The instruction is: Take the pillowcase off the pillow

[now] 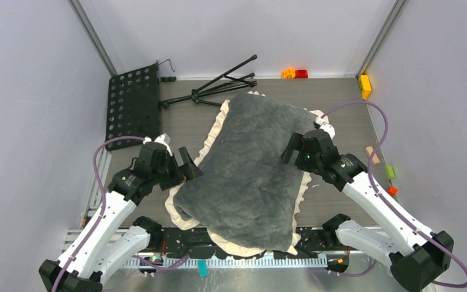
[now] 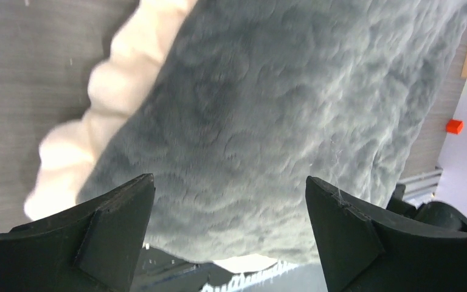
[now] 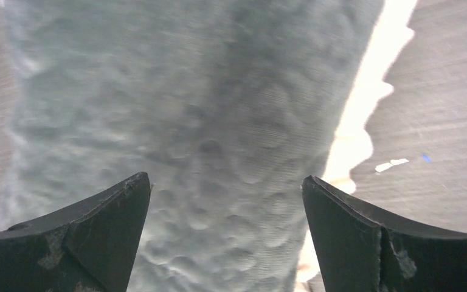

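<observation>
Grey plush pillowcase (image 1: 249, 164), cream frill (image 2: 97, 91), left fingers (image 2: 115, 225) and right fingers (image 3: 97, 231) spread

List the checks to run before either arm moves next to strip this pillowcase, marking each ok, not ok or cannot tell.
1. Left gripper fingers open: ok.
2. Right gripper fingers open: ok.
3. Pillowcase gripped by either arm: not ok, neither holds it.
4. Pillowcase opening found: cannot tell, no view shows it.
5. Pillow visible: not ok, wholly covered.
6. Pillowcase fully on the table: not ok, its near end overhangs the near edge.
</observation>
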Robot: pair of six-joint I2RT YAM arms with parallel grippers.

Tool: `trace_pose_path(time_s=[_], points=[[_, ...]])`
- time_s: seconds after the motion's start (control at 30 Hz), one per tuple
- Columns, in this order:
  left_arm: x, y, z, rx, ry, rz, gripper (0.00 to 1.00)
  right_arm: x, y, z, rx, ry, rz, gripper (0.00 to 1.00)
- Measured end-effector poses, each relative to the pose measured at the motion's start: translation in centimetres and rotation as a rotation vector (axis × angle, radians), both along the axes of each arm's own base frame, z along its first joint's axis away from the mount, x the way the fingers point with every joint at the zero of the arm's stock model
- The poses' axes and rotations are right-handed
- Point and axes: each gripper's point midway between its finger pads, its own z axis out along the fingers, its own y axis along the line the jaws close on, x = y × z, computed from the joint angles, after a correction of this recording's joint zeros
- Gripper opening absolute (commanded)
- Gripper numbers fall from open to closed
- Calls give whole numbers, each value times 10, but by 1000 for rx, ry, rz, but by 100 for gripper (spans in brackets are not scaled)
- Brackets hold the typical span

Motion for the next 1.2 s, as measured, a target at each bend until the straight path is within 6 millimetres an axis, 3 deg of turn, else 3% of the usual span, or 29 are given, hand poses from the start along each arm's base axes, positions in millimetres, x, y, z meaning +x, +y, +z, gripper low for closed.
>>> trace_pose_path(time_s=[0.13, 0.33, 0.53, 0.6, 0.63, 0.67, 0.73, 0.8, 1.0, 1.2], points=[[-23, -1, -3, -57, 62, 7, 97, -8, -24, -29, -29, 92, -47, 99], [-45, -8, 0, -147, 85, -6, 90, -4, -18, -58, -58, 216, 11, 87], [-68, -18, -51, -200, 210, -9, 69, -5, 4, -77, -14, 303, 106, 76], [-69, -21, -69, -198, 249, -2, 62, -6, 10, -78, 7, 296, 128, 65], [-67, -22, -77, -192, 256, -1, 53, -7, 13, -79, 12, 294, 137, 57], [-64, -23, -81, -187, 258, 2, 44, -9, 15, -82, 14, 296, 142, 43], [-54, -25, -86, -170, 247, 9, 18, -16, 23, -87, 12, 301, 171, 26], [-42, -27, -92, -145, 238, 16, 6, -24, 33, -90, 6, 302, 201, 19], [2, -26, -108, -4, 245, 55, 0, -53, 76, -84, -1, 255, 310, 3], [88, -6, -83, 115, 106, 157, 0, -85, 105, -68, 26, 205, 411, 1]])
